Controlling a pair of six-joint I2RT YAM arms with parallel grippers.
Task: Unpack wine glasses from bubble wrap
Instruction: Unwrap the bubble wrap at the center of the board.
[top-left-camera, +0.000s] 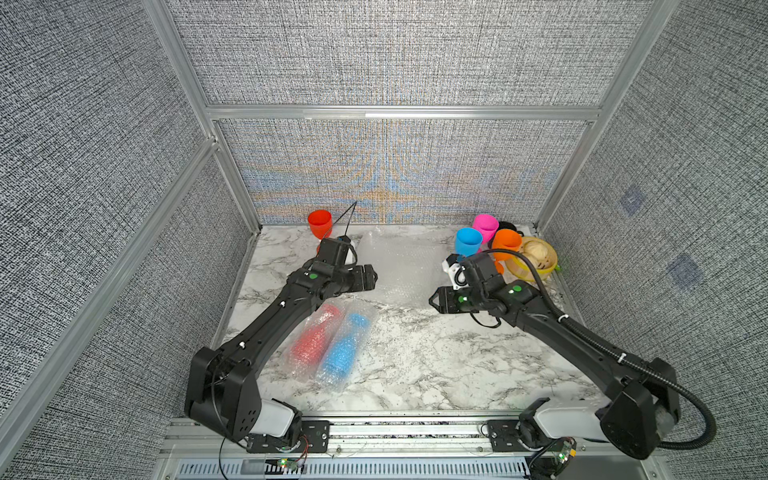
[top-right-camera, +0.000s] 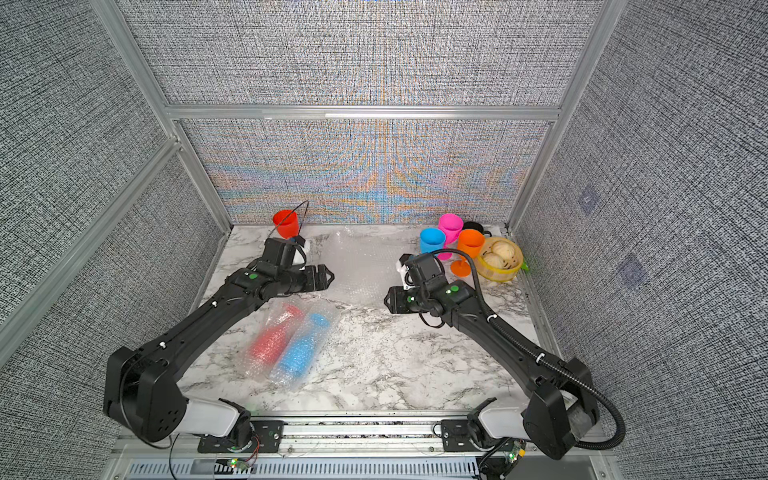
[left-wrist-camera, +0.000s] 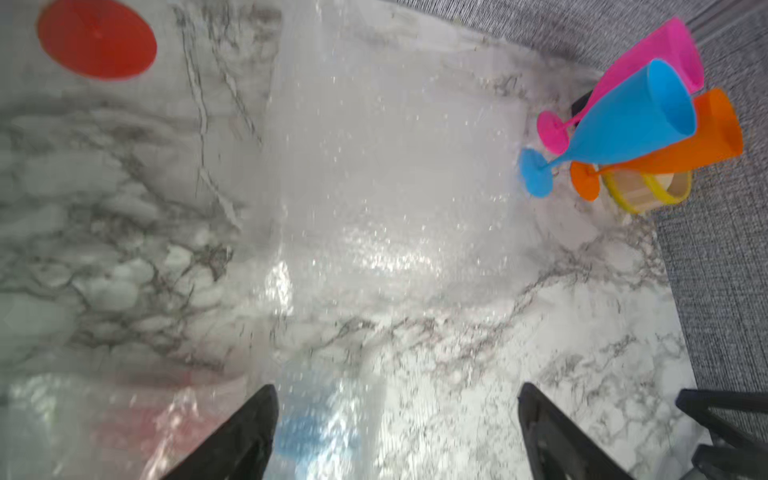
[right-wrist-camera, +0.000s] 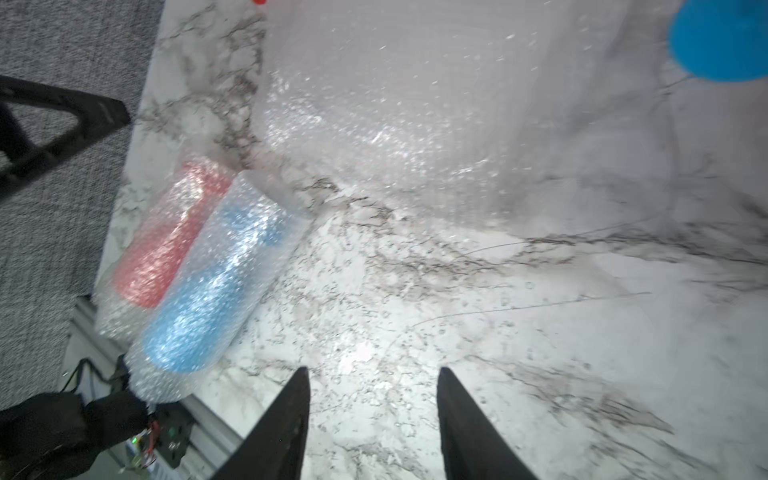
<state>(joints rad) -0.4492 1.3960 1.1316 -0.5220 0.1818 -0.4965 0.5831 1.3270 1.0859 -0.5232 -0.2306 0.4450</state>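
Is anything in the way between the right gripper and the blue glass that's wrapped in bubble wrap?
Nothing visible. Only bare table lies between the half-open right gripper and the wrapped blue glass, which lies beside the wrapped red glass. The loose bubble wrap sheet lies flat toward the back wall, off that path.

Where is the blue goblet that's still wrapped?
In a top view the wrapped blue goblet lies on its side at the front left of the table, side by side with the wrapped red goblet, near the left arm.
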